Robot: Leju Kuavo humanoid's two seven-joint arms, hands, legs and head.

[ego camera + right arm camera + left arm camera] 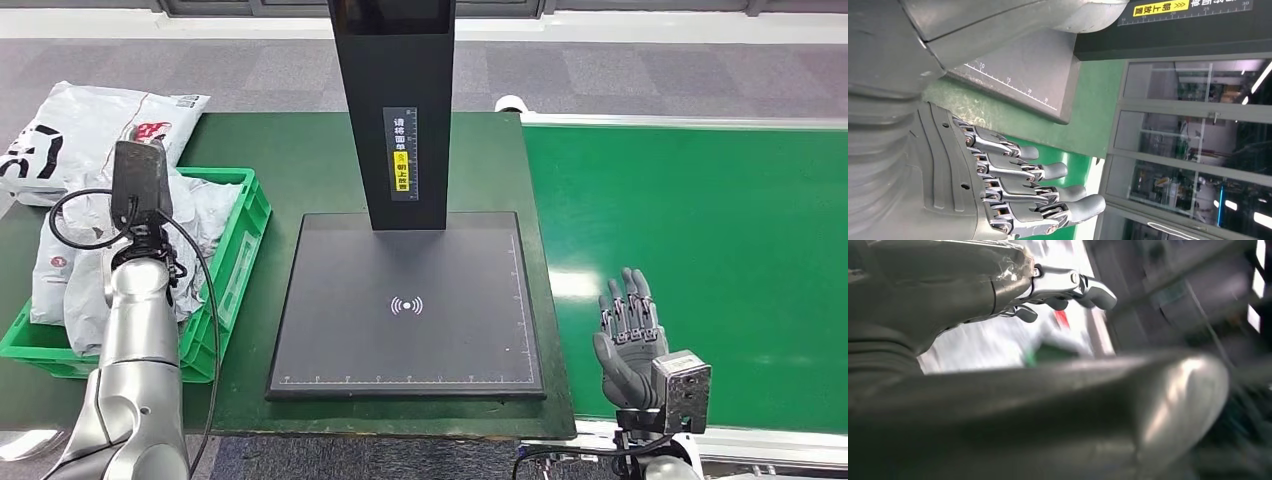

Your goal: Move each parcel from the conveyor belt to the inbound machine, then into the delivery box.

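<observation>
The green conveyor belt (700,230) on the right carries no parcel. My right hand (627,325) hovers over the belt's near left corner, fingers straight and apart, holding nothing; the right wrist view shows its fingers (1048,192) spread above the green surface. The black inbound machine (410,310) has a bare scan plate. My left arm (135,330) reaches up over the green delivery box (245,235), which holds several white and grey parcels (205,215). In the blurred left wrist view my left hand (1058,287) has its fingers stretched out and empty above the white parcels.
The machine's black column (400,110) rises from the back of the scan plate. A large white bag (90,130) lies on the dark green table behind the delivery box. A cable loops beside my left wrist camera (140,185).
</observation>
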